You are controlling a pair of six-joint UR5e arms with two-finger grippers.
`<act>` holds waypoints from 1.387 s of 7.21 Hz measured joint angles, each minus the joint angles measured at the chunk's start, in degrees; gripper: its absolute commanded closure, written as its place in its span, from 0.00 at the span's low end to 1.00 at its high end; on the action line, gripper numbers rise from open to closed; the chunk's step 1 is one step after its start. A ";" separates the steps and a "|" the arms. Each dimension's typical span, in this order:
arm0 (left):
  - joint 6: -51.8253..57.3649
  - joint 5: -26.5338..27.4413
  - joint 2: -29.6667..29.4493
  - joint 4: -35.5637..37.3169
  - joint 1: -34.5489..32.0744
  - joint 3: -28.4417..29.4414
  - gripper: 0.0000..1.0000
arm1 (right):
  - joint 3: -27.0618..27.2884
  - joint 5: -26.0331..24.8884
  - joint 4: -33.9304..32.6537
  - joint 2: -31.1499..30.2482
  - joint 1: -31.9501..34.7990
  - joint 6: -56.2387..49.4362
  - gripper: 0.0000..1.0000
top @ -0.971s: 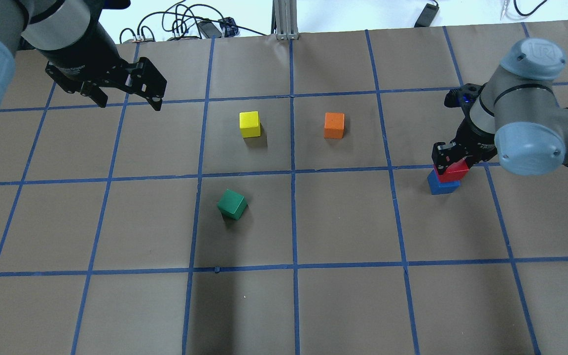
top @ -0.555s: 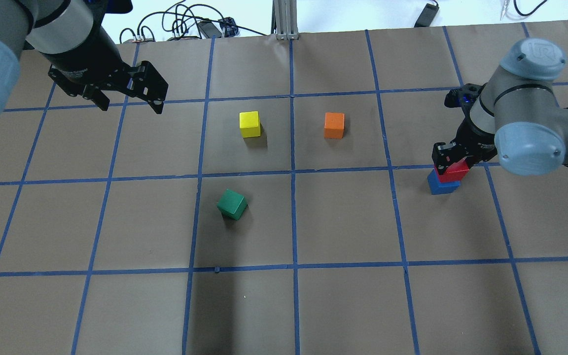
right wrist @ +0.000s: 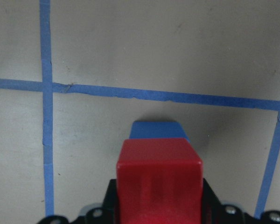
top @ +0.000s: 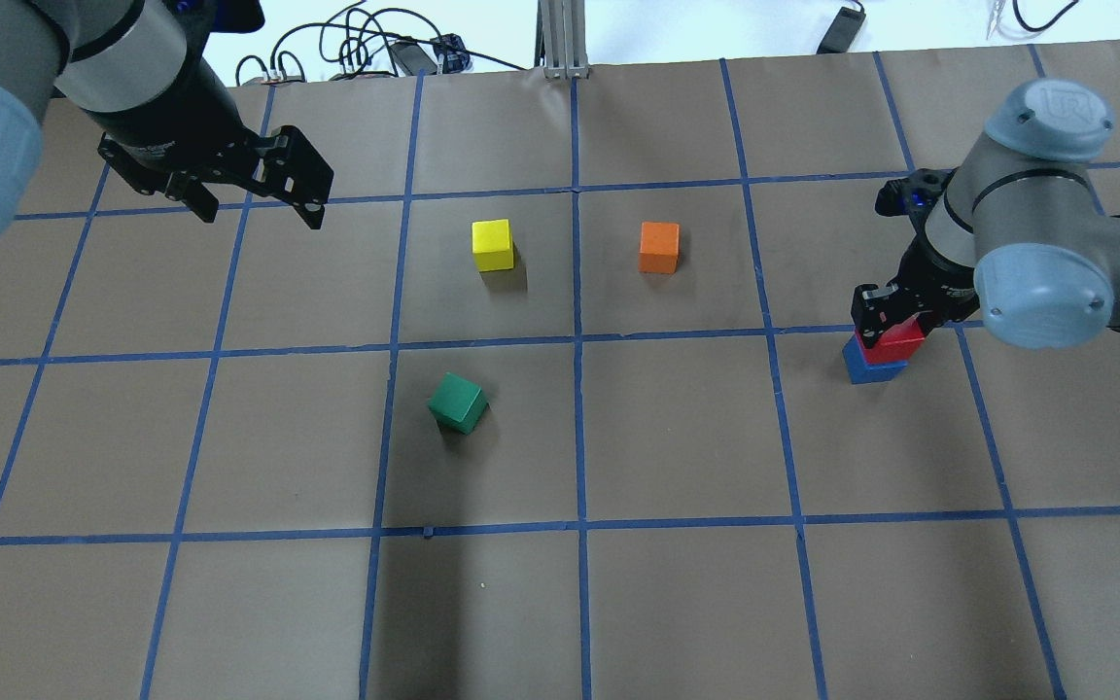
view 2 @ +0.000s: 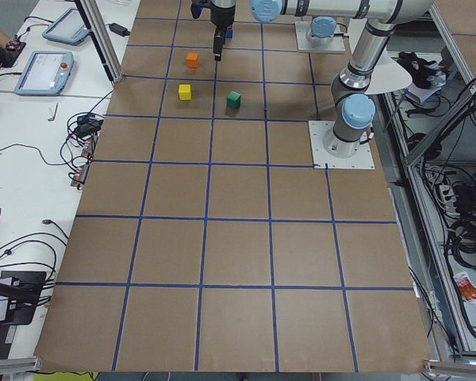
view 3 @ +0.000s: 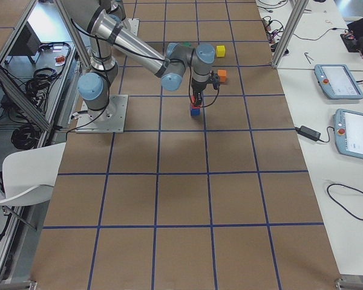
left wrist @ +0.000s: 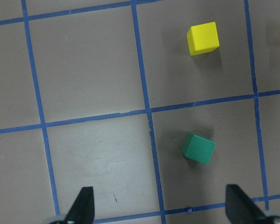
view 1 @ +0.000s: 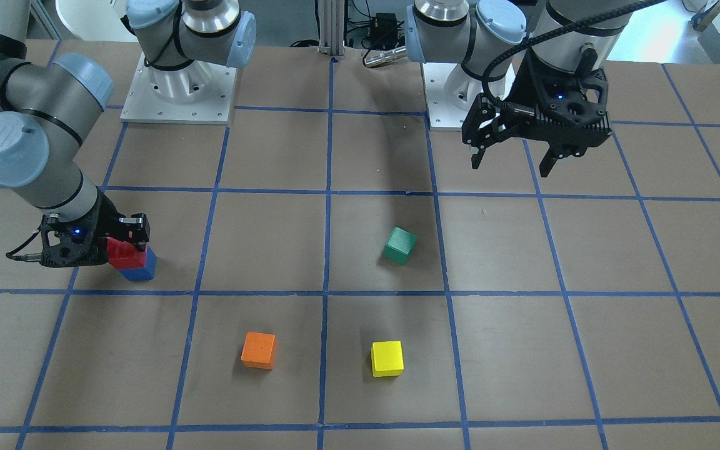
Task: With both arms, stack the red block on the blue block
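Atop the blue block (right wrist: 157,129), red block (right wrist: 159,175), tight in the grip of the right end effector (right wrist: 159,207).

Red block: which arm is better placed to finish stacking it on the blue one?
Right. The right hand holds the red block directly over the blue block; the left hand hangs open, far off.

A robotics lab is indicated: jointed arms (view 1: 35,125) are bolted through metal base plates (view 1: 147,109) to a surface (top: 677,603) covered in brown paper and marked off with a blue tape grid (top: 578,437). Teach pendants (view 3: 340,81) are laid on white benches (view 3: 327,172) alongside. Aluminium framing (top: 560,39) is seen at the edge, and loose cables (top: 356,44) are trailed behind it.
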 measured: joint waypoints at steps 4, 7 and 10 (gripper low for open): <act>-0.03 -0.08 0.12 -0.02 -0.01 0.05 0.00 | -0.54 -3.21 0.59 -0.22 -0.06 -0.02 0.00; -0.03 0.17 0.15 0.00 0.01 0.05 0.00 | -6.34 -3.75 11.49 -4.79 0.32 0.68 0.00; -0.03 0.31 0.15 -0.02 0.02 0.11 0.00 | -18.56 -3.26 29.81 -8.21 3.81 6.65 0.00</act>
